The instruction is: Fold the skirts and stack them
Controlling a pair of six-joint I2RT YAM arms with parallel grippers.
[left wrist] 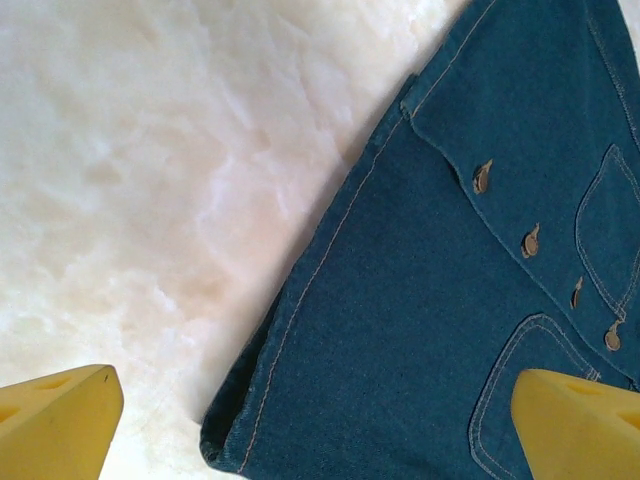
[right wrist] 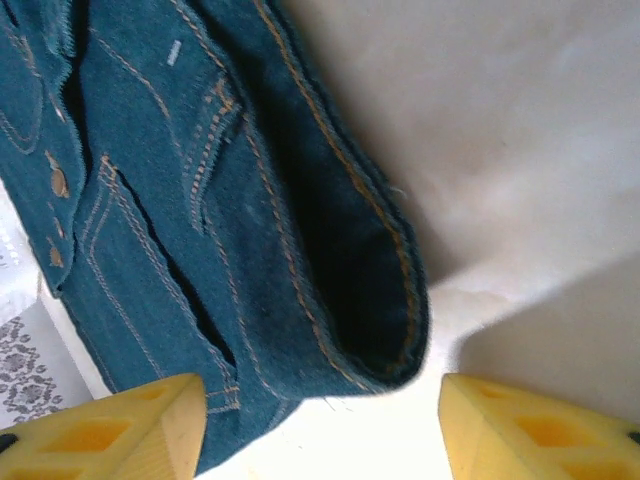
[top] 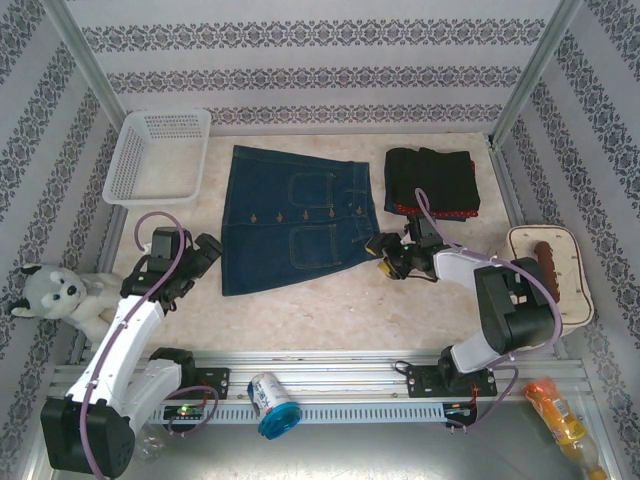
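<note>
**A:** Since the fingers come first, how do they stand?

**B:** The right gripper [top: 381, 253] has its yellow fingers [right wrist: 120, 425] spread, straddling the near waistband corner of the denim skirt [top: 295, 215]; nothing is pinched. The left gripper [top: 207, 258] has its fingers [left wrist: 60, 420] spread wide as well. It hangs over the near hem corner and holds nothing.

**A:** And the skirt itself?

**B:** It lies flat and unfolded in the middle of the table [top: 330, 320], front up. The row of buttons runs left to right, and that is its long axis. The narrower waist points to the table's right edge and the wider hem to the left edge (the near side slants a little).

**A:** How far along does that put the job?

**B:** Partway, I judge. Toward the far right corner a black skirt [top: 432, 178] lies folded on a red polka-dot skirt [top: 445, 211], of which just an edge peeks out. Whether more lies in that pile I cannot tell. The denim one has no fold yet, and after folding it must go onto the pile.
</note>
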